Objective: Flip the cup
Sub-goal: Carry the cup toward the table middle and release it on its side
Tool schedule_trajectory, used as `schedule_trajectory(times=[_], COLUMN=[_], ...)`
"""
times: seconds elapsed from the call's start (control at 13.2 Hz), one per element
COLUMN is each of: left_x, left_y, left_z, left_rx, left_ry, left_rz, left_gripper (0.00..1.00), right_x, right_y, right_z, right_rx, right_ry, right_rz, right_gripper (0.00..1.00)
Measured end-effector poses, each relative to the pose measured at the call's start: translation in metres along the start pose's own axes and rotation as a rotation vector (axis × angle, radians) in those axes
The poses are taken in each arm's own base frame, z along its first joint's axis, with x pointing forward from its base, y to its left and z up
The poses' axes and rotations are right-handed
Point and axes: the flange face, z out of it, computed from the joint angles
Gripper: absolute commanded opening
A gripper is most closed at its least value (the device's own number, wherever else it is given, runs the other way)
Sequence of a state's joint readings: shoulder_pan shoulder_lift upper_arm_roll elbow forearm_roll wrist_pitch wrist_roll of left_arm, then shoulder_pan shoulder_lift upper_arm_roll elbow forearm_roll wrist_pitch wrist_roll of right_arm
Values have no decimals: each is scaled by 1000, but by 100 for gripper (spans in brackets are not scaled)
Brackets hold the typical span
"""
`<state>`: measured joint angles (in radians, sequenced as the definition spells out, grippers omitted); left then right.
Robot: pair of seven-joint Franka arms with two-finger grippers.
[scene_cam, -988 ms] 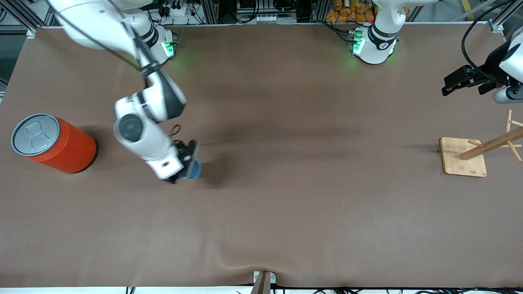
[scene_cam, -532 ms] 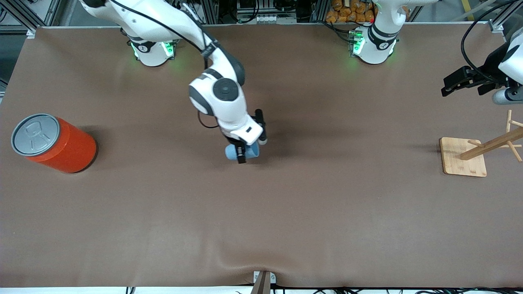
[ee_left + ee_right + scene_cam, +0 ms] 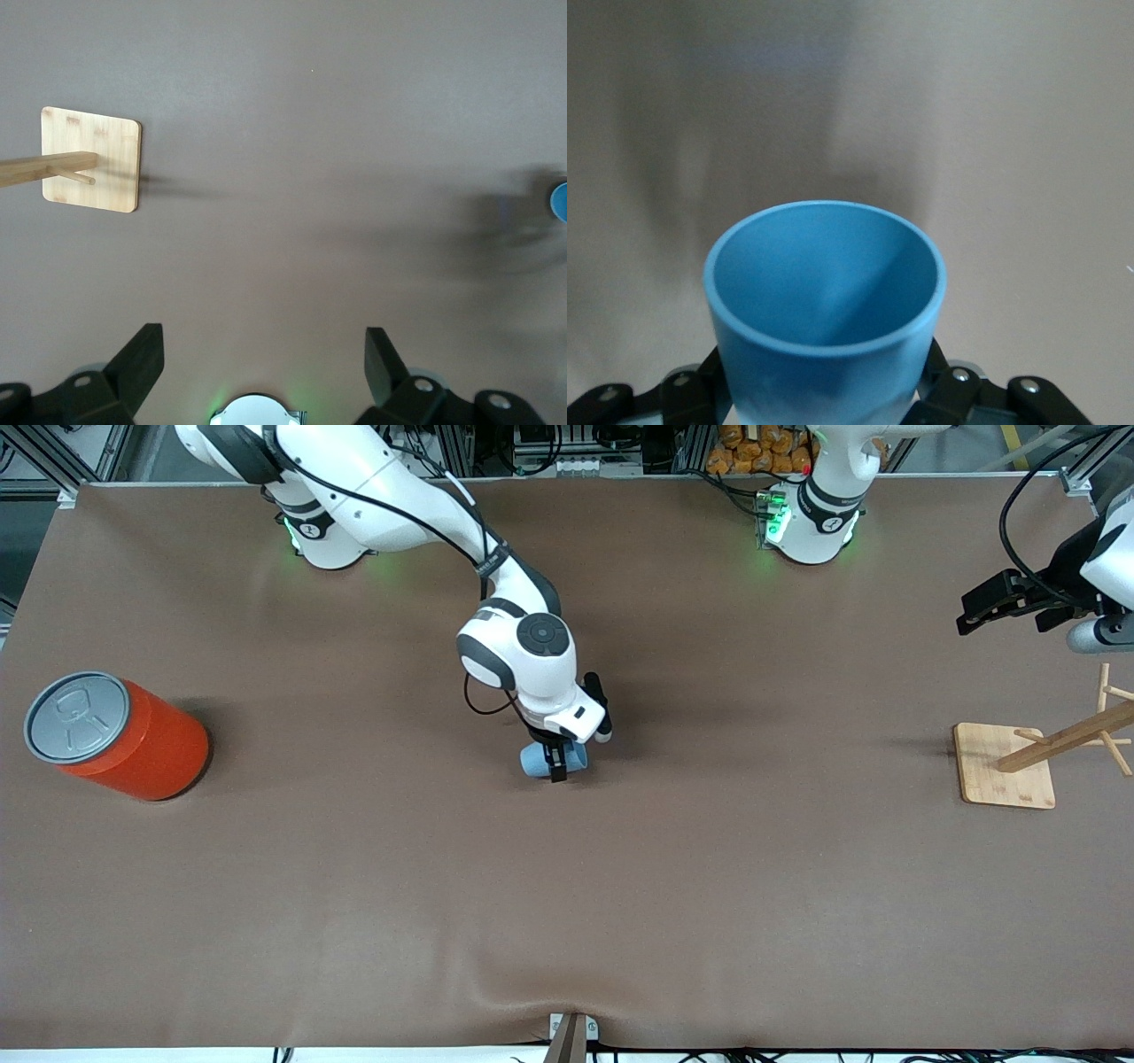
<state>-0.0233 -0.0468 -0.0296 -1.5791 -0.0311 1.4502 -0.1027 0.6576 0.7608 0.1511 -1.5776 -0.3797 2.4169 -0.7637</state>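
Note:
The small light-blue cup is held by my right gripper over the middle of the brown table. In the right wrist view the cup fills the space between the black fingers, which press on its sides, and its open mouth faces the camera. A sliver of the cup also shows at the edge of the left wrist view. My left gripper waits open and empty above the left arm's end of the table; its two fingers stand far apart.
A big orange can with a grey lid stands at the right arm's end of the table. A wooden rack on a square base stands at the left arm's end, also in the left wrist view.
My right arm has carried the cup from near the orange can toward the table's middle, turning the wrist on the way. The left arm has not moved.

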Motion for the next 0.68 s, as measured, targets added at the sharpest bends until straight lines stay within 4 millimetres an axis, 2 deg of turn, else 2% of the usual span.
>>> schedule_trajectory(times=[0.08, 0.15, 0.38, 0.68], left_x=[0, 1, 1, 1], left_y=[0, 0, 0, 0], left_z=[1, 1, 2, 2], left_rx=[0, 0, 0, 0], left_ry=[-1, -2, -4, -5], left_rz=[0, 1, 0, 0], left_gripper=[100, 100, 100, 100], right_x=[5, 9, 13, 7], right_y=[-3, -4, -3, 9], right_z=[5, 8, 7, -4], right_rx=[-12, -24, -40, -43], right_ry=[-12, -18, -17, -41], right_rz=[-22, -31, -16, 74], right_gripper=[93, 100, 100, 100])
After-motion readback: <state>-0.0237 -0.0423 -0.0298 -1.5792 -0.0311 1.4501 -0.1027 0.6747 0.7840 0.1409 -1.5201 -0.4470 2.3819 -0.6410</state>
